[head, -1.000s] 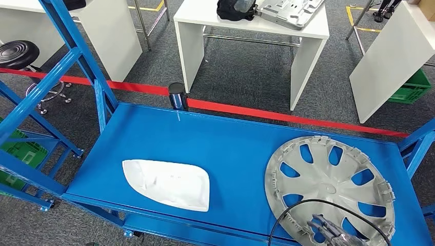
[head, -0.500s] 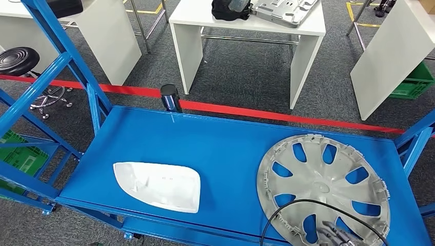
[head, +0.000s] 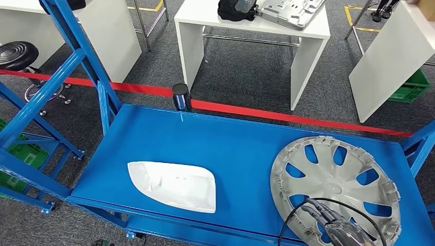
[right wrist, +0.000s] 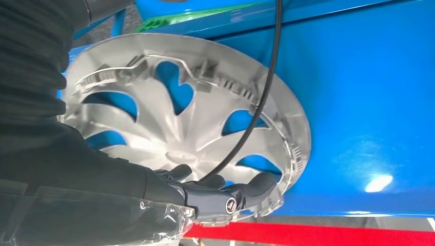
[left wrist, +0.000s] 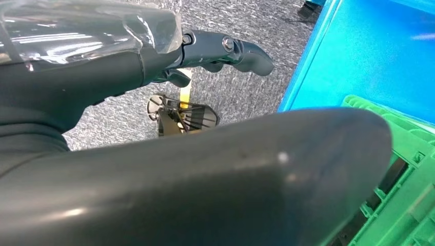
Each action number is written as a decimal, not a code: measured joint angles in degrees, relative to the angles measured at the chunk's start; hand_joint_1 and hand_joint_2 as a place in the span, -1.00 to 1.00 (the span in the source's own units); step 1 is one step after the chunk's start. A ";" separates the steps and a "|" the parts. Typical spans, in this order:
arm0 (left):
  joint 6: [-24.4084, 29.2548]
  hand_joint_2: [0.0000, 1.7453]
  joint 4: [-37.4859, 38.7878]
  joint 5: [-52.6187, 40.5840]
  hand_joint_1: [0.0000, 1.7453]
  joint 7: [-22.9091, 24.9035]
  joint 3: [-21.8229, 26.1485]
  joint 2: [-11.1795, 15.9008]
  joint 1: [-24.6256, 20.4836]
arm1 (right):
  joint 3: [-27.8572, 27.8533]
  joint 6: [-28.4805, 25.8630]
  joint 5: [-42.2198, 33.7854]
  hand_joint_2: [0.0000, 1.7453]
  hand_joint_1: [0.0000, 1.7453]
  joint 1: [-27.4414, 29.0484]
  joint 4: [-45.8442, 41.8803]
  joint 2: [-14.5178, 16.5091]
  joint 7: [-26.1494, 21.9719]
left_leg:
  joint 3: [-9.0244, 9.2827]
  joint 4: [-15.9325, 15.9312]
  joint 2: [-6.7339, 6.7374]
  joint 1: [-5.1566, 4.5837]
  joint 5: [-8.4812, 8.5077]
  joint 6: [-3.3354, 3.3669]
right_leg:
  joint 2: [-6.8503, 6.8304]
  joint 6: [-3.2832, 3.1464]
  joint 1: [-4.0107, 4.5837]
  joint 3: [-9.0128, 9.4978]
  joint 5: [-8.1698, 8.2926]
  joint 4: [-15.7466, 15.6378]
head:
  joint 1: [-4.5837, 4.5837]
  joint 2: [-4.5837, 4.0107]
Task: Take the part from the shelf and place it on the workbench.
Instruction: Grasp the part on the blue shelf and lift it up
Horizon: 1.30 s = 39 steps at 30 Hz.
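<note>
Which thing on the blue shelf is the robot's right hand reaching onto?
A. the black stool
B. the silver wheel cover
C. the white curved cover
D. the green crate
B: in the right wrist view the right hand has its dark fingers over the near rim of the silver wheel cover, while the white curved cover lies apart on the blue shelf.

Head camera: I am looking forward and down from high up onto the blue shelf, white tables beyond.
Right wrist camera: I am sitting close behind the right hand, facing the wheel cover; both views are sharing it.
Left wrist camera: I am looking closely past the left hand at grey carpet.
</note>
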 joint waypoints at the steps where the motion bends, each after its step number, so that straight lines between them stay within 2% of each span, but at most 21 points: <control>1: 0.00 -1.00 0.08 -0.14 -1.00 0.01 0.01 0.02 -0.03 | 0.37 -0.01 -0.11 1.00 -1.00 -0.48 0.53 0.19 -0.09 | 0.03 0.11 -0.04 -0.08 -0.04 -0.03 | -0.01 0.42 0.00 1.20 1.25 -2.43 | 0.00 0.00; 3: 0.00 -1.00 0.22 -0.37 -1.00 0.01 0.00 0.06 -0.14 | 1.00 -0.01 -0.26 1.00 -1.00 -1.30 1.50 0.52 -0.13 | -0.05 0.68 -0.14 -0.27 -0.34 -0.30 | -0.08 0.92 0.05 5.29 4.41 -10.65 | 0.02 0.00; 5: -0.01 -1.00 0.38 -0.44 -1.00 -0.01 -0.01 0.14 -0.20 | 1.46 -0.01 -0.31 1.00 -1.00 -1.80 2.19 0.79 -0.13 | -0.28 1.34 -0.21 -0.53 -0.75 -0.75 | -0.12 0.48 0.24 7.51 5.97 -15.45 | 0.00 0.00; 9: 0.05 -1.00 0.80 -0.47 -1.00 -0.18 -0.01 0.55 -0.22 | 2.11 0.11 -0.69 1.00 -1.00 -2.05 3.05 0.96 0.21 | -0.76 2.59 -0.21 -0.28 -1.76 -1.58 | -0.09 -0.71 0.19 7.74 6.29 -15.91 | -0.06 0.00; 11: 0.14 -1.00 1.16 -0.47 -1.00 -0.34 -0.01 0.73 -0.23 | 2.30 0.29 -0.97 1.00 -1.00 -2.02 3.39 0.90 0.64 | -2.74 7.27 -0.19 0.09 -4.75 -2.38 | -0.12 -1.03 -0.05 7.93 6.39 -15.98 | -0.20 0.00; 13: 0.21 -1.00 1.57 -0.48 -1.00 -0.43 -0.01 0.82 -0.22 | 2.48 0.52 -1.17 1.00 -1.00 -1.99 3.75 0.88 0.89 | -6.30 14.95 -0.17 0.52 -8.32 -2.97 | -0.14 -1.13 0.00 7.87 6.38 -15.95 | -0.27 0.00; 14: 0.23 -1.00 1.76 -0.49 -1.00 -0.45 -0.01 0.87 -0.20 | 2.56 0.62 -1.20 1.00 -1.00 -1.98 3.93 0.86 0.94 | -7.61 17.62 -0.16 0.69 -9.03 -3.12 | -0.14 -1.13 0.02 7.87 6.36 -15.93 | -0.27 0.00; 15: 0.24 -1.00 1.91 -0.49 -1.00 -0.46 -0.01 0.90 -0.19 | 2.65 0.69 -1.20 1.00 -1.00 -1.98 4.11 0.86 0.95 | -8.00 18.23 -0.16 0.78 -8.59 -3.15 | -0.12 -1.12 0.04 7.92 6.34 -15.93 | -0.28 0.00; 16: 0.24 -1.00 2.03 -0.49 -1.00 -0.48 -0.01 0.93 -0.20 | 2.73 0.73 -1.20 1.00 -1.00 -1.97 4.27 0.84 0.96 | -7.25 16.45 -0.16 0.82 -7.05 -3.07 | -0.08 -1.12 0.04 8.01 6.32 -15.93 | -0.28 0.00; 19: 0.24 -1.00 2.14 -0.48 -1.00 -0.52 -0.02 1.13 -0.28 | 2.84 0.78 -1.20 1.00 -1.00 -1.99 4.53 0.78 0.97 | -1.97 4.92 -0.15 0.59 -1.62 -2.18 | 0.08 -1.03 0.21 8.16 6.26 -15.98 | -0.25 0.00; 20: 0.24 -1.00 2.18 -0.48 -1.00 -0.54 -0.02 1.21 -0.31 | 2.86 0.80 -1.21 1.00 -1.00 -1.99 4.57 0.76 0.98 | -1.05 2.74 -0.13 0.42 -0.99 -1.90 | 0.10 -0.89 0.29 8.05 6.28 -15.99 | -0.26 0.00; 24: 0.38 -1.00 2.44 -0.49 -1.00 -0.57 -0.01 1.33 -0.36 | 2.97 1.05 -1.84 1.00 -1.00 -1.69 4.79 -0.03 1.42 | -0.56 0.95 -0.07 0.30 -0.43 -0.94 | 0.04 0.09 0.32 7.75 6.14 -15.95 | -0.22 0.00; 26: 0.50 -1.00 2.60 -0.49 -1.00 -0.63 0.01 1.33 -0.43 | 2.95 1.06 -2.43 1.00 -1.00 -1.30 4.95 -1.03 1.91 | -0.16 -0.04 -0.02 0.54 0.18 -0.30 | -0.02 -0.15 0.43 5.96 4.05 -12.11 | -0.10 0.00; 28: 0.62 -1.00 2.87 -0.49 -1.00 -0.69 0.01 1.26 -0.45 | 2.95 1.04 -2.52 1.00 -1.00 -0.89 5.15 -1.92 2.57 | -0.24 -0.15 -0.02 0.40 0.30 -0.09 | -0.04 -0.57 0.50 2.17 0.72 -4.23 | -0.02 0.00; 29: 0.69 -1.00 3.04 -0.49 -1.00 -0.69 0.01 1.22 -0.42 | 3.03 1.03 -2.30 1.00 -1.00 -0.72 5.26 -2.28 2.99 | -0.30 -0.11 -0.02 0.32 0.30 -0.08 | -0.05 -0.52 0.51 0.57 -0.31 -0.95 | 0.02 0.00; 30: 0.75 -1.00 3.21 -0.50 -1.00 -0.70 0.01 1.20 -0.40 | 3.15 1.02 -1.98 1.00 -1.00 -0.59 5.36 -2.60 3.50 | -0.33 -0.06 -0.02 0.27 0.30 -0.08 | -0.06 -0.21 0.49 -0.02 -0.38 0.22 | 0.02 0.00; 31: 0.80 -1.00 3.33 -0.52 -1.00 -0.73 0.01 1.16 -0.40 | 3.31 1.02 -1.62 1.00 -1.00 -0.51 5.44 -2.89 4.04 | -0.32 0.03 -0.04 0.25 0.27 -0.12 | -0.07 0.27 0.46 0.53 0.47 -0.98 | 0.02 0.00; 33: 0.81 -1.00 3.45 -0.60 -1.00 -0.80 0.01 1.05 -0.41 | 3.63 0.99 -1.00 1.00 -1.00 -0.48 5.52 -3.38 5.10 | -0.37 0.49 -0.09 0.23 0.06 -0.40 | -0.17 1.23 0.29 4.35 3.60 -8.81 | 0.06 0.00; 34: 0.79 -1.00 3.46 -0.66 -1.00 -0.83 0.01 0.99 -0.41 | 3.75 0.96 -0.76 1.00 -1.00 -0.48 5.55 -3.53 5.55 | -0.48 0.91 -0.14 0.10 -0.19 -0.66 | -0.17 1.26 0.27 6.10 4.86 -12.44 | 0.08 0.00; 36: 0.73 -1.00 3.48 -0.80 -1.00 -0.87 0.01 0.92 -0.39 | 4.02 0.83 -0.32 1.00 -1.00 -0.44 5.69 -3.73 6.27 | -0.72 1.54 -0.18 -0.17 -0.61 -1.13 | -0.15 0.56 0.37 7.67 5.89 -15.82 | 0.05 0.00; 39: 0.69 -1.00 3.46 -0.95 -1.00 -0.89 0.01 0.92 -0.36 | 4.35 0.44 0.37 1.00 -1.00 -0.40 6.26 -3.81 7.09 | -0.87 2.14 -0.17 -0.01 -1.08 -1.68 | -0.09 -0.59 0.40 7.77 6.16 -15.81 | 0.02 0.00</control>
